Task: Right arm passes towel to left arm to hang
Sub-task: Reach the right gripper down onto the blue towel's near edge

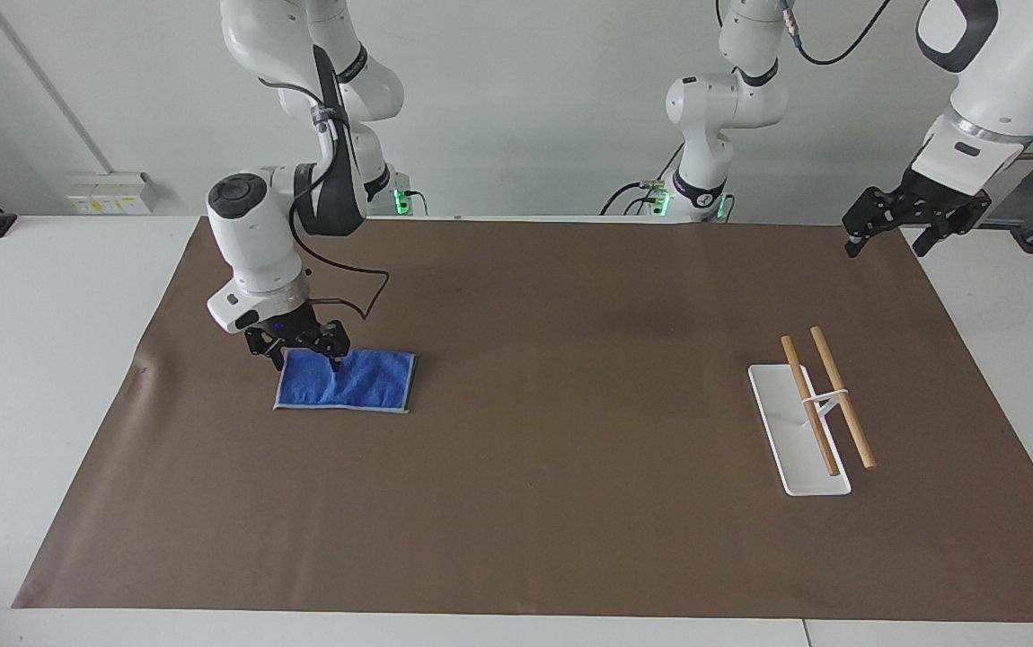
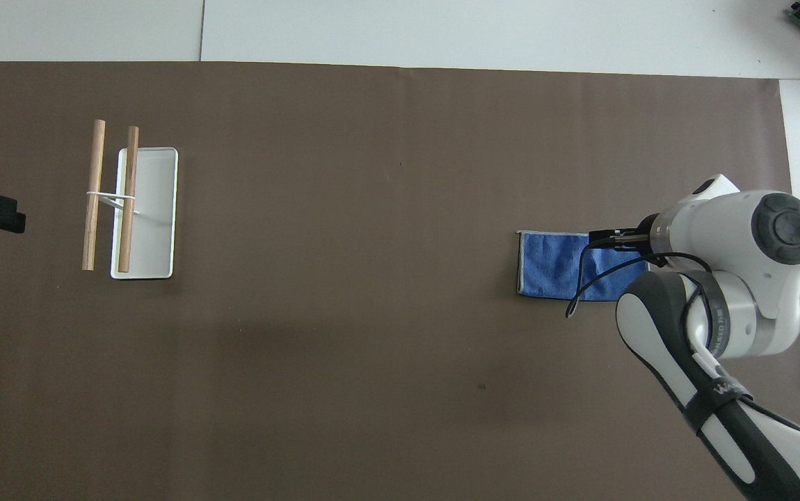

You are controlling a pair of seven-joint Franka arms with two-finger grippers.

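A: Where is the towel (image 1: 346, 380)?

B: Flat on the brown mat (image 1: 516, 503) toward the right arm's end. The right gripper (image 1: 298, 351) is over its corner, fingers spread and holding nothing.

A: How should it grasp well?

B: I'd say lower onto the edge, pinch the cloth only, then lift clear.

A: And the left gripper (image 1: 896, 232)?

B: It waits with fingers apart, near the rack (image 1: 811, 415).

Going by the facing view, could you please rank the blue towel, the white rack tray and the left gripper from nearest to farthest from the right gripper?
1. Blue towel, directly under the right gripper.
2. White rack tray, toward the left arm's end of the table.
3. Left gripper, raised over the brown mat's corner at that same end, waiting.
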